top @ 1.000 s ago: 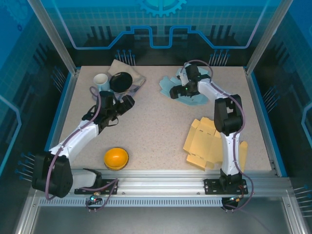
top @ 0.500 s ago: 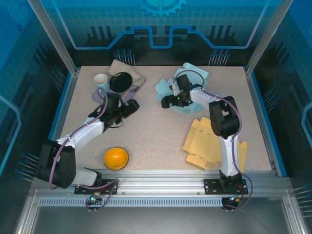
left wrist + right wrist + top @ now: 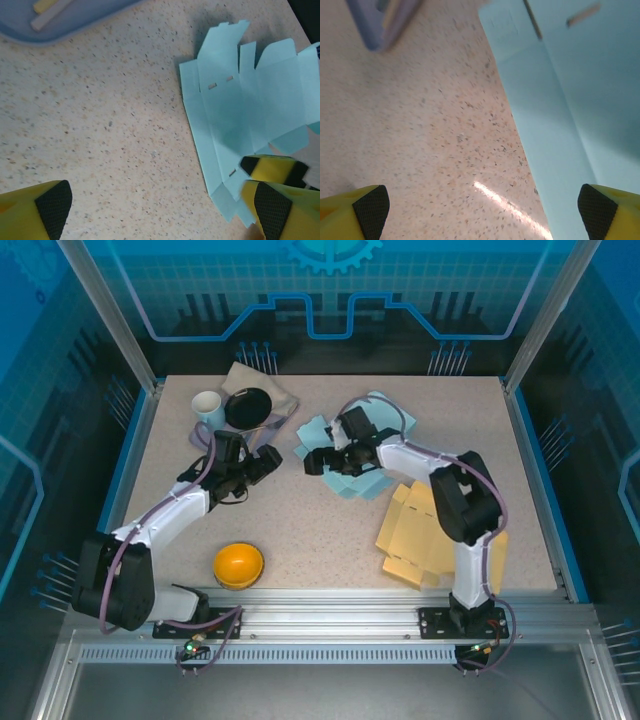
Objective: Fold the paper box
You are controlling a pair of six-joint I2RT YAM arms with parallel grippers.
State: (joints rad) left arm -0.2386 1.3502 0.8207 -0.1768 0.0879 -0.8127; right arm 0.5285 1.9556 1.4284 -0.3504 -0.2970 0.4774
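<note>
The paper box is a flat light-blue cut-out sheet (image 3: 362, 468) lying unfolded at the middle back of the table. My right gripper (image 3: 322, 462) stands open at the sheet's left edge. In the right wrist view its right finger (image 3: 602, 210) is over the blue sheet (image 3: 570, 100) and its left finger over bare table. My left gripper (image 3: 262, 465) is open just left of the sheet, with nothing between its fingers. In the left wrist view the sheet (image 3: 240, 110) lies ahead to the right, and a yellow finger of the right gripper (image 3: 272, 169) is over its near edge.
A second flat box sheet, yellow (image 3: 420, 530), lies at the front right beside the right arm. An orange bowl (image 3: 238, 565) sits front left. At the back left a light-blue cup (image 3: 207, 405) and a black bowl (image 3: 248, 407) stand by a cloth and purple tray (image 3: 65, 25).
The right arm has swept left and nearer, and the blue sheet has slid with it from the back right toward the middle. The left gripper has edged slightly right.
</note>
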